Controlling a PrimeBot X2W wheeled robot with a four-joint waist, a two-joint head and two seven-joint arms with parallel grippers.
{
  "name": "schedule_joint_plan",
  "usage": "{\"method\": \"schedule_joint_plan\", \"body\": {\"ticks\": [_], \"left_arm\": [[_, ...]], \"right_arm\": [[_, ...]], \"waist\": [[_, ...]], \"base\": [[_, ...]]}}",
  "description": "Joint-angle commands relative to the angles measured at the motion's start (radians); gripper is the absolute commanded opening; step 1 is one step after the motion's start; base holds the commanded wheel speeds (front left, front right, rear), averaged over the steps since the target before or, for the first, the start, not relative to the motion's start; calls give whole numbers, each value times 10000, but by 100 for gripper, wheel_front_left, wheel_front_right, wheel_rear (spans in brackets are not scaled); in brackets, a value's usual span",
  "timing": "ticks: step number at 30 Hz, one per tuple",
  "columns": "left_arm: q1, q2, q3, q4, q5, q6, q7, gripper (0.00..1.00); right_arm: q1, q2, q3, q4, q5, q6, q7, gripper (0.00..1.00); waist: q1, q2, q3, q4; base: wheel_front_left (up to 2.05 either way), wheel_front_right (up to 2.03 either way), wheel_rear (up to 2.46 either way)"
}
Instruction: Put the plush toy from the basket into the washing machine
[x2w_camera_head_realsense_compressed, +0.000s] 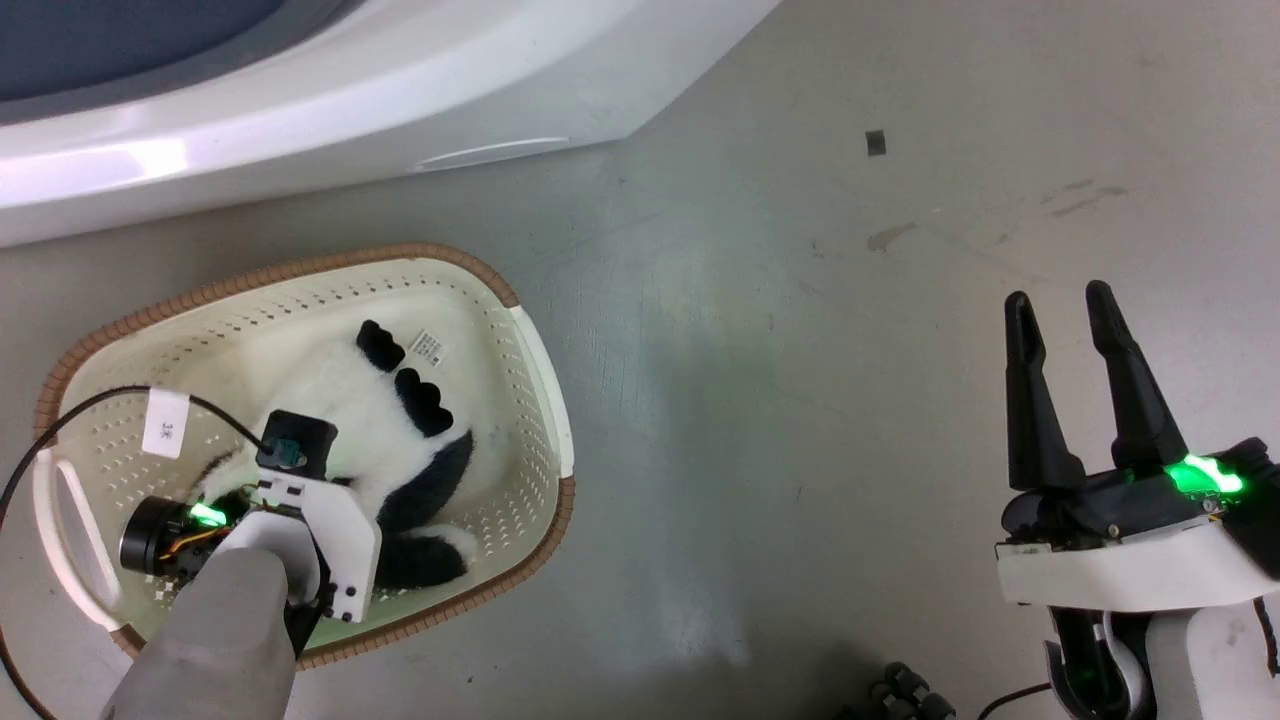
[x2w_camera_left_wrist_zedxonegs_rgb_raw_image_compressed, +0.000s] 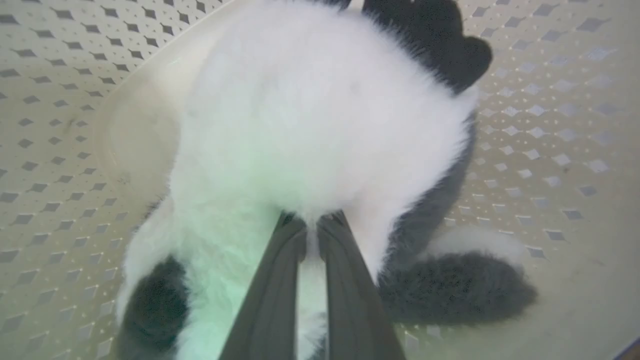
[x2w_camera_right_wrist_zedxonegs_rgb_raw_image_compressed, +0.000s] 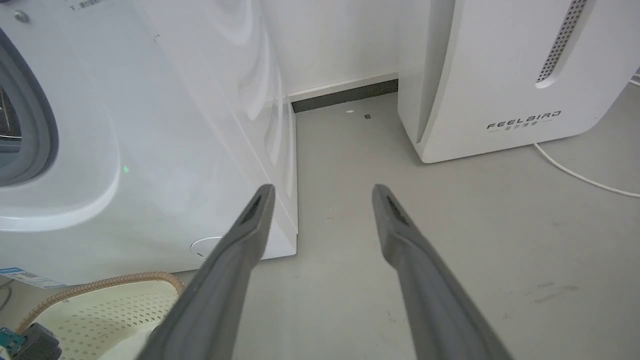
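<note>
"Gripping anything, the left gripper (x2w_camera_left_wrist_zedxonegs_rgb_raw_image_compressed: 312, 222)?"

"Yes. Its two dark fingers stand nearly together, with white fur pinched in the narrow slit between them. It is clamped on the fluffy white plush toy with black limbs (x2w_camera_left_wrist_zedxonegs_rgb_raw_image_compressed: 310, 115)."

"And where does that toy lie?"

"Inside the cream perforated plastic oval basket with the brown woven-look rim (x2w_camera_head_realsense_compressed: 300, 265). It lies on the bottom, one black paw just beside the small paper label (x2w_camera_head_realsense_compressed: 428, 346). The basket stands on the grey floor (x2w_camera_head_realsense_compressed: 800, 400), near the front of the large white washing machine (x2w_camera_head_realsense_compressed: 400, 90)."

"The right gripper (x2w_camera_head_realsense_compressed: 1060, 298)?"

"Its fingers are spread apart with nothing between them, over bare floor well apart from the basket. Its wrist view looks past the machine's corner, where a slice of the grey gasket (x2w_camera_right_wrist_zedxonegs_rgb_raw_image_compressed: 42, 125) shows at the left edge. Beyond stands a white slanted appliance lettered FEELBIRD (x2w_camera_right_wrist_zedxonegs_rgb_raw_image_compressed: 500, 75), with a white cable (x2w_camera_right_wrist_zedxonegs_rgb_raw_image_compressed: 575, 174) trailing on the floor beside it."
</note>
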Motion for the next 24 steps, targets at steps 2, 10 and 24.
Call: {"method": "schedule_joint_plan", "body": {"ticks": [2,10,24], "left_arm": [[118,11,-33,28,-73,-41,-184,0],[649,-244,36,-18,-382,-70,-992,0],[2233,-518,359,-2143,-632,-24,-1242,0]], "right_arm": [[-217,11,-12,70,-6,-7,-45,100],[-62,11,-108,347,-115,-7,-45,100],[465,11,-226,628,-516,-7,-45,100]], "waist": [[-1,0,-228,33],[-1,0,-1377,278],[-1,0,-3570,1213]], "base": [[0,0,0],[0,0,0],[0,0,0]]}}
